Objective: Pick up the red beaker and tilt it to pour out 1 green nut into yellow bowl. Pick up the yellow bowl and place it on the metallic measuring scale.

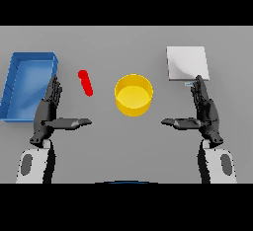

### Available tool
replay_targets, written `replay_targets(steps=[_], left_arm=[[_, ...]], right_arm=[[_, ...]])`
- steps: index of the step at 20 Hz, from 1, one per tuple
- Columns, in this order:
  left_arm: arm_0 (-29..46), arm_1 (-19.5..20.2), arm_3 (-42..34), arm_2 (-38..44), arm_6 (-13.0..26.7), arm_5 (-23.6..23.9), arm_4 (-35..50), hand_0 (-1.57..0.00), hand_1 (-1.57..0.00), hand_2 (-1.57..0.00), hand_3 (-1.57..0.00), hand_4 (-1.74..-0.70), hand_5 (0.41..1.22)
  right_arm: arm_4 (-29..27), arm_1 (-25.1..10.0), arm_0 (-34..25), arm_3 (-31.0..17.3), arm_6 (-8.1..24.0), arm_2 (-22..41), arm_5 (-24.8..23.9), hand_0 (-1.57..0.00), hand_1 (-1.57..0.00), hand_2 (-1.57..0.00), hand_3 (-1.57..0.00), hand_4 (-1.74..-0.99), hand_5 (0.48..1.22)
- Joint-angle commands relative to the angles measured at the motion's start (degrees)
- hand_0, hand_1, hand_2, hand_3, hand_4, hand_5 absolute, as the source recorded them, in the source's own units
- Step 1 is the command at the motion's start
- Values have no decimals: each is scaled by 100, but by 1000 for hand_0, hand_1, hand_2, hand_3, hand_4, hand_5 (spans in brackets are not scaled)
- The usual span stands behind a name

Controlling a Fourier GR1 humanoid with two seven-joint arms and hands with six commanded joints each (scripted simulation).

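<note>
Grey table [123,146]: tray [27,84], beaker [85,83], bowl [133,94], scale [187,63].

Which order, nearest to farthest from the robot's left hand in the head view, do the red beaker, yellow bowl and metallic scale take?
Measured from the left hand:
1. Red beaker, just ahead and to the right of the hand's fingers.
2. Yellow bowl, at the table's middle, between both hands.
3. Metallic scale, on the far right, beyond the right hand.
</note>
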State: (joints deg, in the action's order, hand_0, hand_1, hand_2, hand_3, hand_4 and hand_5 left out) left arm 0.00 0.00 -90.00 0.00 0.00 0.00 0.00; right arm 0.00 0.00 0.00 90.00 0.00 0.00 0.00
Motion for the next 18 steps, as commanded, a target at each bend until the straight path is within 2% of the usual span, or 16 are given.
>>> replay_targets(steps=[1,6,7,8,9,11,12,15,17,18], left_arm=[[-3,-12,0,-9,3,11,-6,1,1,1,1,-1204,652],[24,-134,-30,-132,-1,101,-141,1,1,1,1,-1204,652],[183,10,-248,-355,-14,79,-449,1,1,1,1,-1204,652],[357,99,-469,-514,-63,55,-645,1,1,1,1,-1207,649],[418,141,-625,-599,52,64,-754,1,1,1,1,-1212,650],[444,201,-821,-652,352,86,-848,1,1,1,1,-1223,658],[506,184,-859,-733,394,59,-892,1,1,1,1,-1224,660],[415,244,-751,-750,401,2,-948,1,1,1,1,-1239,668],[227,196,-470,-790,433,-37,-985,1,1,1,1,-1276,691],[59,180,-283,-731,417,-64,-924,1,1,1,1,-1301,702]], right_arm=[[4,8,-7,-3,6,5,-10,1,1,1,1,-1245,681],[15,27,-132,-76,91,-8,-46,1,1,1,1,-1245,681],[585,-196,47,172,-328,250,-153,1,1,1,1,-1245,681],[1023,-272,343,374,-659,505,-227,1,1,1,1,-1242,678],[1274,-330,469,528,-697,626,-286,1,1,1,1,-1239,679],[1530,-352,556,696,-525,770,-340,1,1,1,1,-1235,678],[1563,-363,527,749,-409,762,-367,1,1,1,1,-1235,678],[1463,-354,396,686,-367,725,-316,1,1,1,1,-1250,681],[1346,-338,590,783,-579,779,-179,1,1,1,1,-1265,680],[1273,-354,604,827,-566,738,-153,1,1,1,1,-1275,680]])
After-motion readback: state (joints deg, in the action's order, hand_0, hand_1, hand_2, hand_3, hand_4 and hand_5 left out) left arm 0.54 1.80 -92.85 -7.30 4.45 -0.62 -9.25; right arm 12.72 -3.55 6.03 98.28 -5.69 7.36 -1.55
